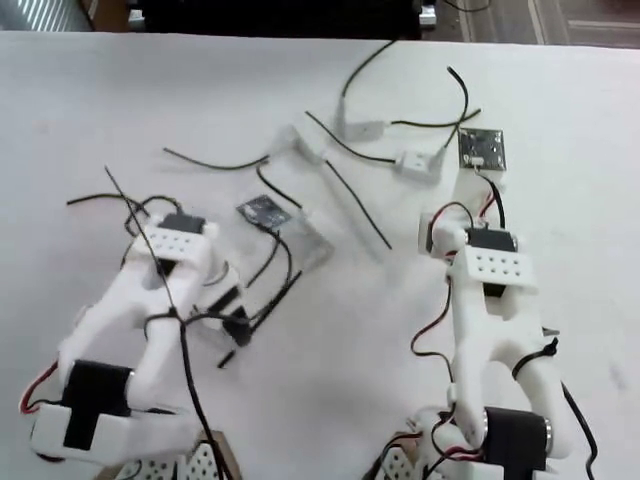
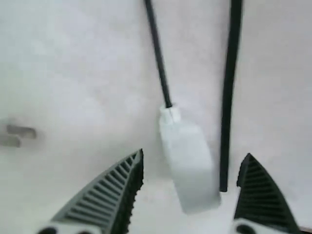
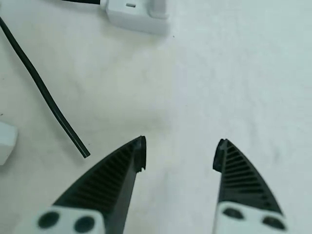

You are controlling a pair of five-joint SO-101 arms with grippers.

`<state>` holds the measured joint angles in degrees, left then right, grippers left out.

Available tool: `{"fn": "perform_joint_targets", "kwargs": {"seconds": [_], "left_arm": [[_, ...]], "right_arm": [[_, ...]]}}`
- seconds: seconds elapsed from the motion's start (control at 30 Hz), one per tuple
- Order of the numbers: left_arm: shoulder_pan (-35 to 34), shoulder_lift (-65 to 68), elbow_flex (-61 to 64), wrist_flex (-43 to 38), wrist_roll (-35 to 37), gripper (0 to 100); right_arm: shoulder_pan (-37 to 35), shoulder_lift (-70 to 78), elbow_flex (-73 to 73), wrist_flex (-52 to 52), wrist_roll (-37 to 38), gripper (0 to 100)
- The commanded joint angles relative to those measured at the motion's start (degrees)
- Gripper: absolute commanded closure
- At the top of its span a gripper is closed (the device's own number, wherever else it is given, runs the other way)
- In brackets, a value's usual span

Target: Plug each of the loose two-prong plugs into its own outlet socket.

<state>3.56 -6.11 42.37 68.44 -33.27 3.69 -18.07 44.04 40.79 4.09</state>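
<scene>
My left gripper is open, with a white plug body lying on the table between its ribbed fingers. A black wire runs away from that plug. Two metal prongs show off to one side. My right gripper is open over bare table with nothing between its fingers. Beyond it lies a white outlet socket. In the high view, loose white plugs lie at the back, and two small camera boards sit on the arms.
Several loose black wires cross the white table. A second black wire runs beside the left gripper's plug. A cut wire end lies close to the right gripper. The left arm and right arm stand at the near side.
</scene>
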Motion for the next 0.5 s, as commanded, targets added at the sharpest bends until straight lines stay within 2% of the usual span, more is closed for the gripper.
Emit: {"fn": "perform_joint_targets", "kwargs": {"seconds": [0.0,0.33,0.47], "left_arm": [[-6.02,-1.45,-0.26,-0.7,-3.87,69],[-12.62,-1.45,-7.12,-0.18,-5.63,69],[-14.11,-1.54,-11.78,4.22,-8.18,69]], "right_arm": [[-0.04,-2.33,-0.44,-0.84,0.0,77.2],[-0.04,-2.33,-0.44,-0.66,0.0,77.2],[-0.04,-2.33,-0.44,-0.66,0.0,77.2]]}}
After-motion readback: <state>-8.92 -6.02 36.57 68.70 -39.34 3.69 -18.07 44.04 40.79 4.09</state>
